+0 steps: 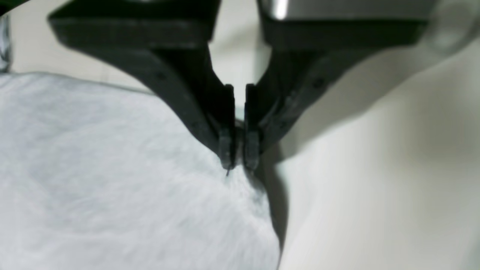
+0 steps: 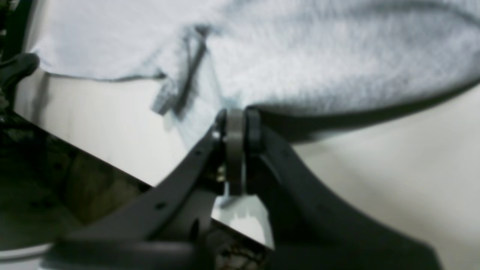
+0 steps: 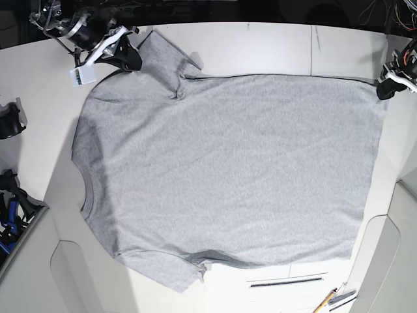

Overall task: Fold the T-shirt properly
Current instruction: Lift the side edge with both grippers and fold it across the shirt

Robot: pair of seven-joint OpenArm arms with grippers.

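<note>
The heather-grey T-shirt (image 3: 228, 169) lies spread flat on the white table (image 3: 260, 49), plain side up, with the ribbed neck (image 3: 88, 189) at the left and the hem at the right. No lettering shows. My left gripper (image 3: 382, 91) is shut on the far right hem corner; the left wrist view shows its jaws (image 1: 238, 165) pinching the fabric edge (image 1: 93, 180). My right gripper (image 3: 130, 62) is shut on the far shoulder by the upper sleeve (image 3: 163, 55); the right wrist view shows it (image 2: 236, 118) pinching cloth (image 2: 318, 56) next to the sleeve (image 2: 176, 86).
A black object (image 3: 10, 120) and blue-handled tools (image 3: 10, 208) lie at the left table edge. A pencil and small tools (image 3: 333, 300) lie at the front right. The table's dark edge (image 2: 75, 180) runs close behind the right gripper.
</note>
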